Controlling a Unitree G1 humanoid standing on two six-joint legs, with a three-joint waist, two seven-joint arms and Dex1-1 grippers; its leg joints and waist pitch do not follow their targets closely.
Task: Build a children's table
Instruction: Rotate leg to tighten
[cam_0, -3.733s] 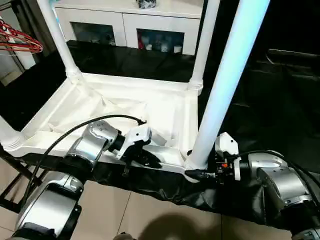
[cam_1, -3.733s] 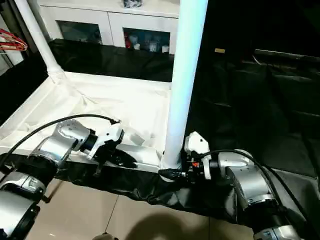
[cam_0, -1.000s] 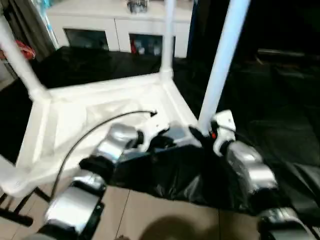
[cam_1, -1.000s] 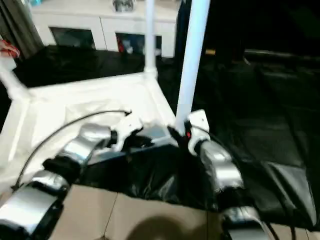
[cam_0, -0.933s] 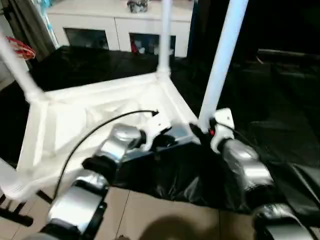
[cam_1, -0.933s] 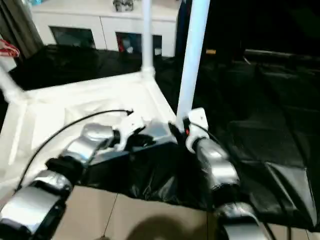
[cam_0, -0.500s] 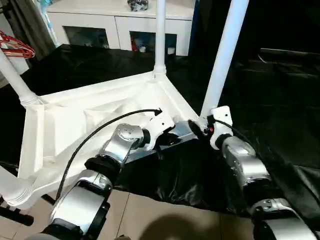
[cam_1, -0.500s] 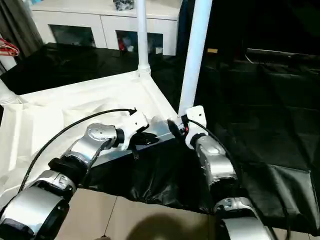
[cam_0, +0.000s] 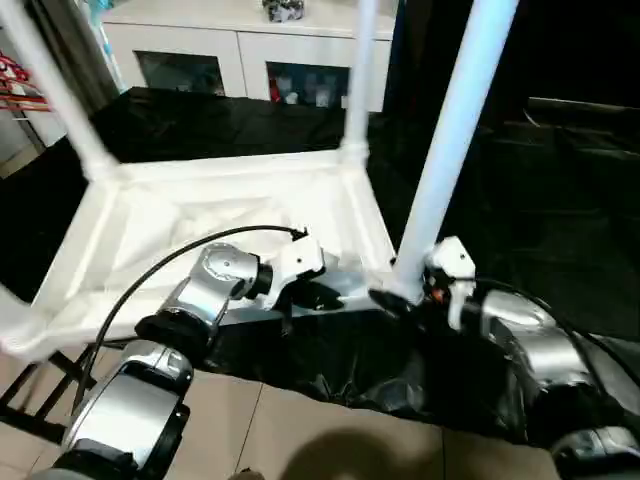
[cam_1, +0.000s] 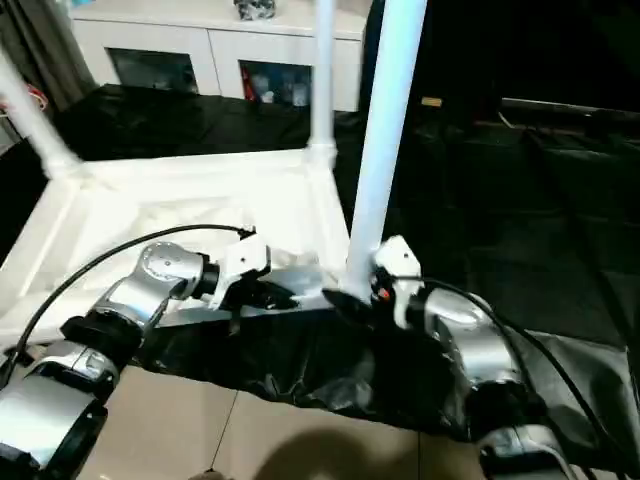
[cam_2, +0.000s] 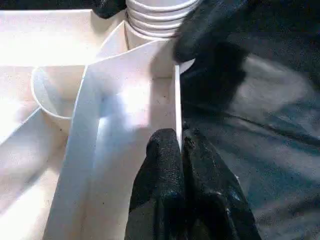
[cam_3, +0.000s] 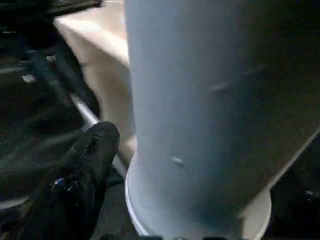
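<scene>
Legible text, labels, brands, numbers, signs: none. The all-white plastic children's table (cam_0: 240, 200), its tapered round legs (cam_0: 455, 130) and the white cabinet with glass doors (cam_0: 250, 45) bear no readable marking.

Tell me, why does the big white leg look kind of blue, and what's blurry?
In the eye views the near leg catches a bluish sheen down its length, while the top beside it glares bright white. In the right wrist view that leg is shaded grey and soft, too close to be sharp. In the left wrist view the rim shines and the fingers are dark.
</scene>
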